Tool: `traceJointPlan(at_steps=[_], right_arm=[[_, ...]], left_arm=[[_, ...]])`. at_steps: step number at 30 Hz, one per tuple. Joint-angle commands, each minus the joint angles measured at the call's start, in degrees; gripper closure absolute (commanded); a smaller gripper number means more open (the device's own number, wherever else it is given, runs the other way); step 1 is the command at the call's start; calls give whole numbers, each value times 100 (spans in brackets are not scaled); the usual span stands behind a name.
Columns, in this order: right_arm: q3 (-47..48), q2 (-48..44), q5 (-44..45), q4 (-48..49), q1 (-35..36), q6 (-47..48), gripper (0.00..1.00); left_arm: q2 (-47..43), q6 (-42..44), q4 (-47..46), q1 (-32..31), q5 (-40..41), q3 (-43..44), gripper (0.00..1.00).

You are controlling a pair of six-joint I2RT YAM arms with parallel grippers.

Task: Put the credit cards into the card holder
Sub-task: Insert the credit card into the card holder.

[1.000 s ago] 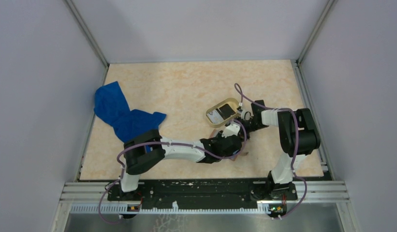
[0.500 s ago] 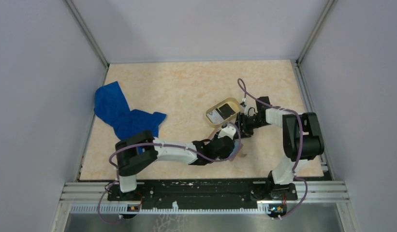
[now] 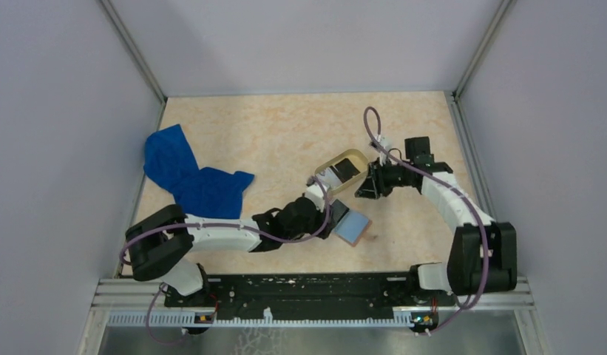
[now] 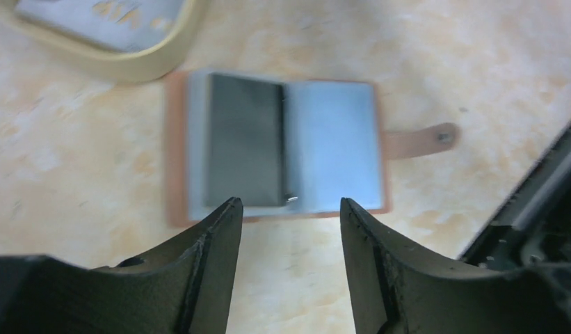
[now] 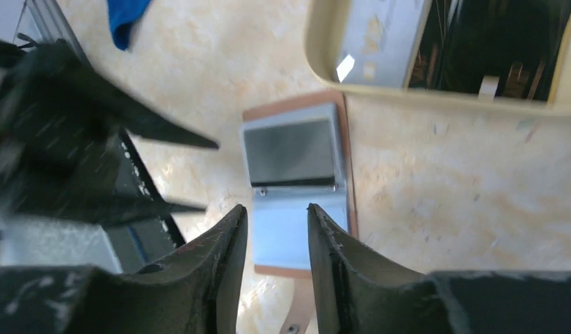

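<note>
Two arms reach in over the marbled counter (image 3: 270,133), so here's the layout from left to right. Far left there's a crumpled blue cloth (image 3: 193,176), well away from everything else.

Next is the left arm, stretched low across the counter toward the middle. The left claw (image 4: 289,202) is fairly wide with nothing between its fingers, and it hovers at the near edge of the card holder (image 3: 352,228).

The holder lies flat on the counter, opened like a little book with the grey-blue inside facing up and a brownish edge around it. A dark card (image 4: 244,149) sits in one half, the half nearer the tray. The other half is just bare blue. A little strap (image 4: 421,139) with a snap sticks out from the bare half.

Just behind the holder is the oval tan tray (image 5: 435,97). They're right beside each other, and I can't tell if they actually touch. Inside the tray there's a light grey card (image 5: 380,42), plus a black card (image 5: 491,45) next to it.

Then the right claw (image 5: 277,209) hangs off the right end of the tray, looking down at the holder. Its gap is narrow but clearly empty, so it isn't gripping anything.
</note>
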State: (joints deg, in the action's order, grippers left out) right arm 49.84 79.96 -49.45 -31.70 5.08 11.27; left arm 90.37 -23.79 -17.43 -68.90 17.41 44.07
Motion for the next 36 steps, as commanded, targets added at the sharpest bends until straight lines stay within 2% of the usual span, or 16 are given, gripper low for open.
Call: traceJointPlan(at_steps=[1,2,4,6,7,8,9,11,14,17,27,36], right_arm=[[-588,-1339,-1130,574,-16,1859,69],[-850,-1615,-1406,658,5,2326,75],[-1298,-2156,-1882,485,162,3526,83],[-1550,-2540,-2236,-329,373,5475,86],[-1551,-2498,-2362,-1059,468,6578,87],[-1522,-2368,-2318,-1572,601,7385,89],[-1495,-2250,-2133,-1780,812,7688,90],[-1463,-2043,-1560,-1657,1311,7592,94],[-1517,-1860,-518,-1032,2209,6867,94],[-1573,-1587,81,-617,2747,6412,94],[-1406,-563,1584,-337,3745,5663,94],[-1109,-318,3099,-360,3843,5350,93]], left_arm=[[-415,-567,-536,863,-764,-728,40],[-461,-697,-619,1027,-823,-856,41],[-446,-991,-614,1313,-854,-977,54],[-330,-1122,-471,1521,-864,-943,62],[-260,-1169,-364,1570,-844,-888,63],[-164,-1179,-290,1595,-830,-838,63],[-79,-1188,-226,1599,-818,-780,63],[137,-1204,-158,1599,-913,-659,64],[421,-1251,66,1599,-1059,-418,67],[552,-1292,100,1599,-1281,-358,69],[713,-1551,-288,1599,-2106,-569,73],[704,-1724,-805,1591,-2584,-945,74]])
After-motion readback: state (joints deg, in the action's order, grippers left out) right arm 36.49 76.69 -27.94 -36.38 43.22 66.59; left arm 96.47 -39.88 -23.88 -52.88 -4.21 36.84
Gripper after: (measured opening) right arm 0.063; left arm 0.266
